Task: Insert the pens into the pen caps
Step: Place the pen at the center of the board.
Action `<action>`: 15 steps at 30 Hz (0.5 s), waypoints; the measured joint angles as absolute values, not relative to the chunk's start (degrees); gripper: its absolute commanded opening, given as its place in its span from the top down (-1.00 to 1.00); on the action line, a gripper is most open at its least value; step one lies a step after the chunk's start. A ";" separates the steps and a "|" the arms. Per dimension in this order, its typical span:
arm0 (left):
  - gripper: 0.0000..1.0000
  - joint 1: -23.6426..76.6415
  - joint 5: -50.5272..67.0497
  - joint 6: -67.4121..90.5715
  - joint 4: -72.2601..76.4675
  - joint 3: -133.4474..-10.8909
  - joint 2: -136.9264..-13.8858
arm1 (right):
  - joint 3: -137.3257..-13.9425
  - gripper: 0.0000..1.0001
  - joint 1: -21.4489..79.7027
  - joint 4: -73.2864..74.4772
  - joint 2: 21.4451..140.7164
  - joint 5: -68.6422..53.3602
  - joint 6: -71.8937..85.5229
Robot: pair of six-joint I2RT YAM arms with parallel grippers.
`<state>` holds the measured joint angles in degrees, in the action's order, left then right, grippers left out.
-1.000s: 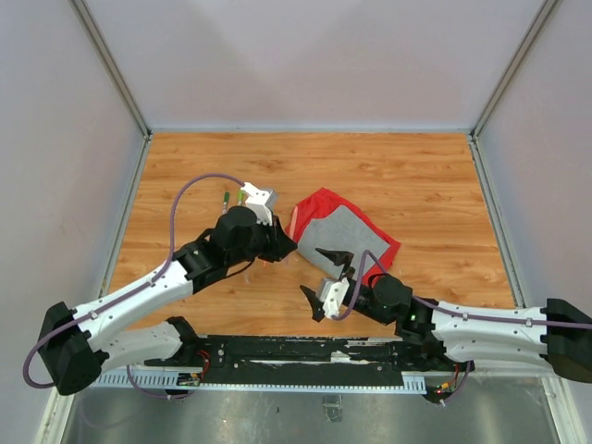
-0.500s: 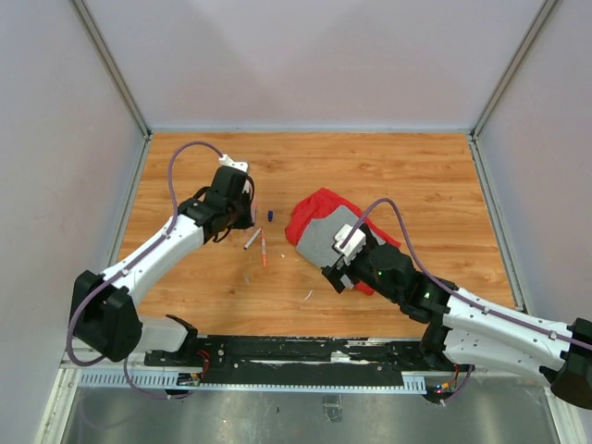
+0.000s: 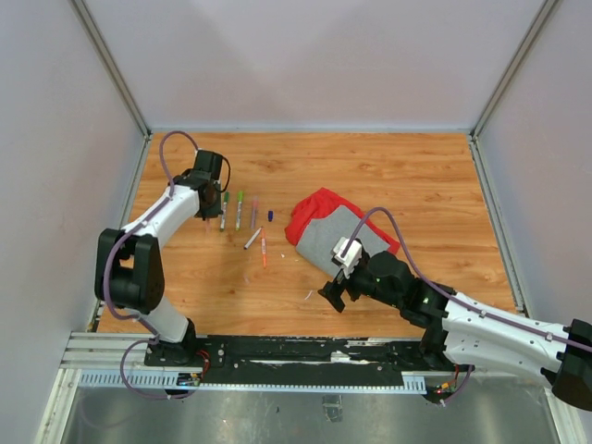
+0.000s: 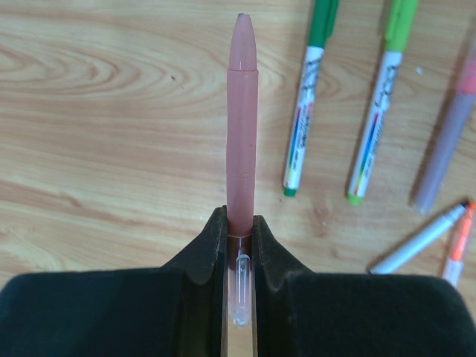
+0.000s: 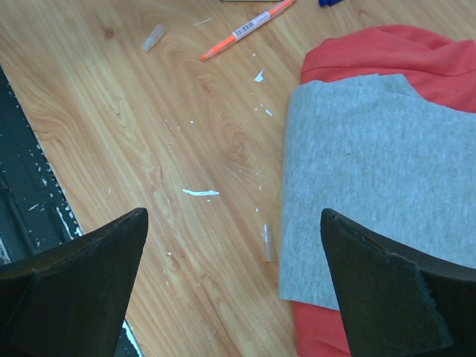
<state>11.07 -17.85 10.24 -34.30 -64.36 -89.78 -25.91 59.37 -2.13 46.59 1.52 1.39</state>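
Note:
My left gripper (image 4: 239, 223) is shut on a pink pen (image 4: 242, 126) that points straight out over the wood floor; in the top view the gripper (image 3: 209, 202) is at the far left. A dark green pen (image 4: 309, 97), a light green pen (image 4: 379, 104), a purple pen (image 4: 446, 141), a white pen and an orange pen (image 4: 420, 242) lie to its right. My right gripper (image 5: 234, 253) is open and empty above a small clear cap (image 5: 267, 244) at the cloth's edge. A second clear cap (image 5: 154, 36), the orange pen (image 5: 248, 27) and a blue cap (image 3: 270, 215) lie farther off.
A red-and-grey cloth (image 3: 338, 231) lies in the middle right of the wooden floor (image 3: 416, 176). White flakes (image 5: 201, 193) are scattered on the wood. A black rail (image 3: 305, 356) runs along the near edge. Grey walls enclose the sides.
My left arm has swung left, away from the row of pens, holding the pink pen. My right gripper has come down by the cloth's edge.

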 measured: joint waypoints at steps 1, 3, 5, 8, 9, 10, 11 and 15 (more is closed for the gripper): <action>0.99 10.74 -18.37 9.82 -34.33 -65.49 -91.39 | -25.76 -0.97 59.37 -2.13 46.59 0.97 1.69; 0.99 9.82 -18.68 8.84 -34.48 -67.66 -94.70 | -25.71 -0.97 59.37 -2.17 46.59 -0.30 2.26; 0.99 8.73 -18.72 7.90 -34.65 -69.30 -97.27 | -25.69 -0.97 59.37 -2.28 46.59 -1.21 2.92; 0.99 6.61 -18.22 6.81 -35.11 -71.55 -100.07 | -25.58 -0.97 59.37 -2.26 46.61 -2.39 3.60; 0.99 5.76 -17.96 6.42 -35.20 -72.27 -100.79 | -25.56 -0.97 59.37 -2.26 46.68 -2.63 3.77; 0.99 5.02 -17.65 6.11 -35.27 -72.88 -101.34 | -25.56 -0.97 59.37 -2.28 46.81 -3.07 4.08; 0.99 4.05 -16.95 5.69 -35.27 -73.63 -101.91 | -25.56 -0.97 59.37 -2.28 46.98 -3.49 4.27; 0.98 1.98 -14.04 4.23 -34.94 -75.79 -103.37 | -25.56 -0.97 59.37 -2.28 48.36 -4.97 4.73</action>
<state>1.98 -14.04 4.23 -34.94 -75.79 -103.37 -25.56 59.37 -2.28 48.36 -4.97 4.73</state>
